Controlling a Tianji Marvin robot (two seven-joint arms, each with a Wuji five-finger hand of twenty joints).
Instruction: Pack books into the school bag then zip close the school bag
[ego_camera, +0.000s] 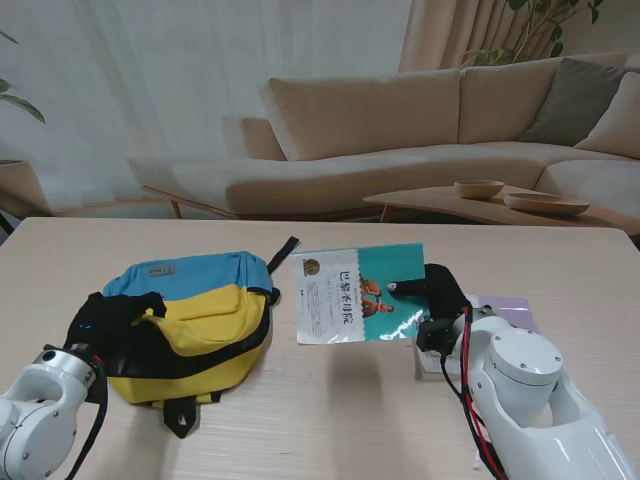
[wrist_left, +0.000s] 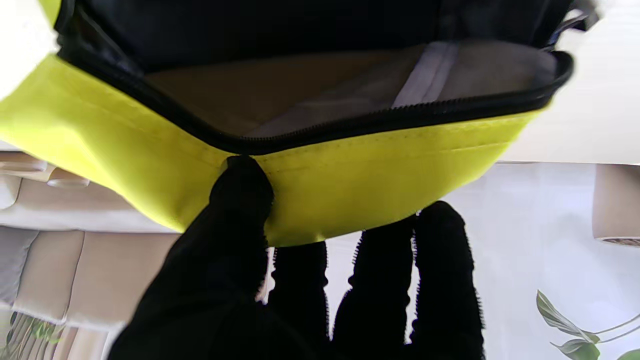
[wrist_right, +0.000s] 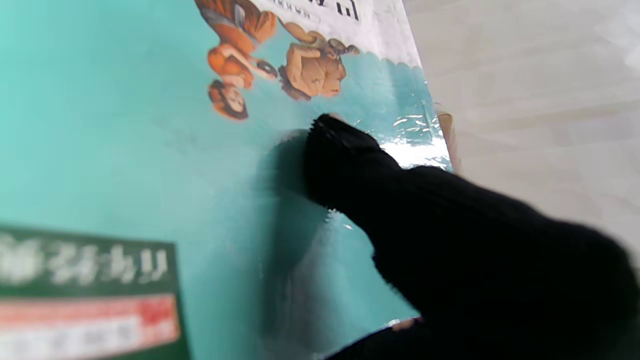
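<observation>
1. Stand view: the school bag (ego_camera: 190, 325), yellow and blue, lies on the table (ego_camera: 330, 420) toward the left. The left hand (ego_camera: 115, 325) is clamped on its near-left edge, at the black opening. To the right, the right hand (ego_camera: 435, 300) holds a teal-covered book (ego_camera: 360, 295) lifted off the table, cover facing me, well apart from the bag's mouth. More books (ego_camera: 500, 310) lie in a low stack under and beside the right arm.

2. Left wrist view: the thumb (wrist_left: 240, 200) presses the yellow flap (wrist_left: 350, 185) just at the zipper (wrist_left: 380, 122), the other fingers behind it, so the flap is pinched and held away. The mouth gapes; the lining looks bare.

3. Right wrist view: one black fingertip (wrist_right: 340, 150) bears on the book's glossy cover near its edge. The other fingers are hidden behind the book, so the grip is judged from the stand view.

4. Judgement: the first book is being carried for packing; zipping is far off. Next, the book must travel left, tip edge-first, and slide in while the left hand keeps the mouth wide.
</observation>
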